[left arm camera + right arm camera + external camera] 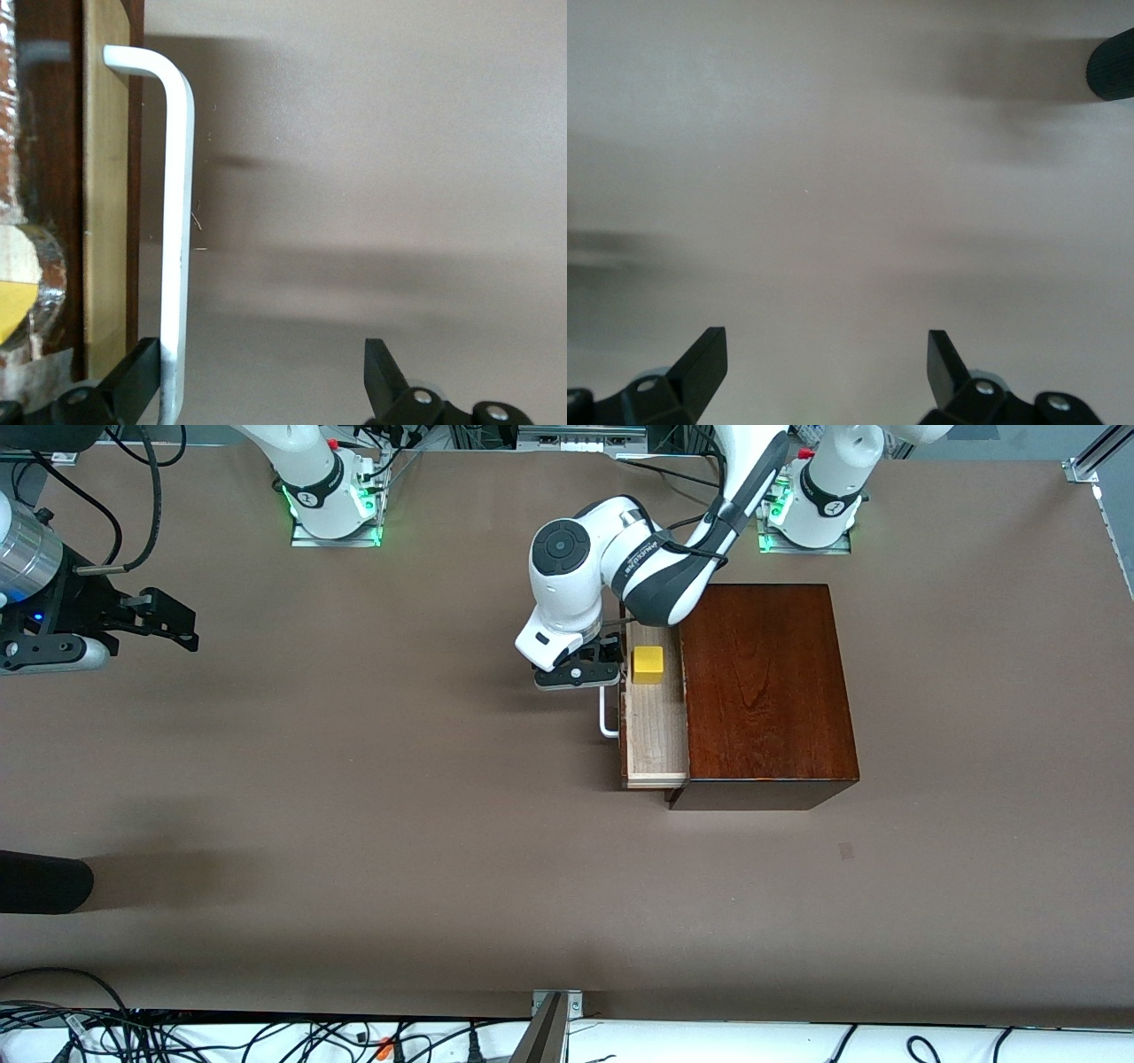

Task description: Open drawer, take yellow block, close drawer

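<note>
right gripper [824, 363] spread wide, bare table [833, 177]

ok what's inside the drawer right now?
The drawer, part open, holds one yellow block on its pale wood floor. The rest of the tray is covered by the wooden box, so anything farther in is unseen.

Brown bench [354, 779], matte surface. Dark reddish wooden box [762, 682] sits directly on it toward the left arm's end; small dark mark [847, 851], maybe a scuff, nearer the front camera.
</note>
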`<state>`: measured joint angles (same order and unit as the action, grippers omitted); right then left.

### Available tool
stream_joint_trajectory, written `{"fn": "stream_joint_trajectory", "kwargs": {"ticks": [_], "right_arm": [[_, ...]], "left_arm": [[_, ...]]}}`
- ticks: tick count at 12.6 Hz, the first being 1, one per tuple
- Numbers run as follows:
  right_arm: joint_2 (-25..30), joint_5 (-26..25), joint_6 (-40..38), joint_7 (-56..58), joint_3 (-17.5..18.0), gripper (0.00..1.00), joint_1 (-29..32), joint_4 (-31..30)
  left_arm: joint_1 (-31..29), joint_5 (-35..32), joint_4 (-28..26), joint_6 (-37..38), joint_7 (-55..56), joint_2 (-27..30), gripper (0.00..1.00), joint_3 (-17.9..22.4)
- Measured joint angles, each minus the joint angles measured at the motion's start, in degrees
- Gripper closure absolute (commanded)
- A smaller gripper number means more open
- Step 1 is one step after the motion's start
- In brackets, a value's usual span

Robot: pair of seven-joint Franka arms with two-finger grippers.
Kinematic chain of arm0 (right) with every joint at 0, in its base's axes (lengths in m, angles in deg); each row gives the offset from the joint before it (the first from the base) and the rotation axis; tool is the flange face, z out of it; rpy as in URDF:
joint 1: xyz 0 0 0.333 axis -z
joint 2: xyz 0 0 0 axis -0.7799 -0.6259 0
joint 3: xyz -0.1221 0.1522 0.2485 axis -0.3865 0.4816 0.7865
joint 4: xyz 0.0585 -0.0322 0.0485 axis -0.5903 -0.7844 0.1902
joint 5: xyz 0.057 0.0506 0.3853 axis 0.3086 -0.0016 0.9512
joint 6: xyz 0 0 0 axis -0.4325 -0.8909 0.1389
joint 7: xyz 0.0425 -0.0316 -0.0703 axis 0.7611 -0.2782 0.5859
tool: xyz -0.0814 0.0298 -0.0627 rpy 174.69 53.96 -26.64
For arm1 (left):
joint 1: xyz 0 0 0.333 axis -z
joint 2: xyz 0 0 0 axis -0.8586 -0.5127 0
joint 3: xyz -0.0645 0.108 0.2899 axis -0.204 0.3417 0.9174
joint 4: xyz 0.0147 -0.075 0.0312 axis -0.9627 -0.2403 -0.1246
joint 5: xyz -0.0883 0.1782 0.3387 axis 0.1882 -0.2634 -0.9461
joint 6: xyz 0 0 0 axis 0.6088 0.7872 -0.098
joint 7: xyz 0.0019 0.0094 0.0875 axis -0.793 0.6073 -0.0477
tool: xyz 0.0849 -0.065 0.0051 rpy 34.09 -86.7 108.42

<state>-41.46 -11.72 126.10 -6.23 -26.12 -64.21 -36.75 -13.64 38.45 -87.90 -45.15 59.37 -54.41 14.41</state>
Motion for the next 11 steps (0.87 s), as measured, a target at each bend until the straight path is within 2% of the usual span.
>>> {"fn": "stream_joint_trajectory", "kwargs": {"ticks": [3, 5, 8, 11], "right_arm": [[0.0, 0.0, 0.0, 0.0, 0.0, 0.0, 0.0, 0.0], [0.0, 0.0, 0.0, 0.0, 0.0, 0.0, 0.0, 0.0], [0.0, 0.0, 0.0, 0.0, -0.1, 0.0, 0.0, 0.0], [0.0, 0.0, 0.0, 0.0, -0.1, 0.0, 0.0, 0.0]], "left_arm": [[0.1, 0.0, 0.7, -0.9, 0.0, 0.0, 0.0, -0.1], [0.2, 0.0, 2.4, 1.9, -0.6, 0.6, 0.0, -0.1], [-0.8, -0.1, 5.8, 13.0, -5.6, 3.8, 0.0, 1.0], [-6.8, -0.2, 11.9, 27.7, -14.7, 8.3, 0.0, 1.6]]}}
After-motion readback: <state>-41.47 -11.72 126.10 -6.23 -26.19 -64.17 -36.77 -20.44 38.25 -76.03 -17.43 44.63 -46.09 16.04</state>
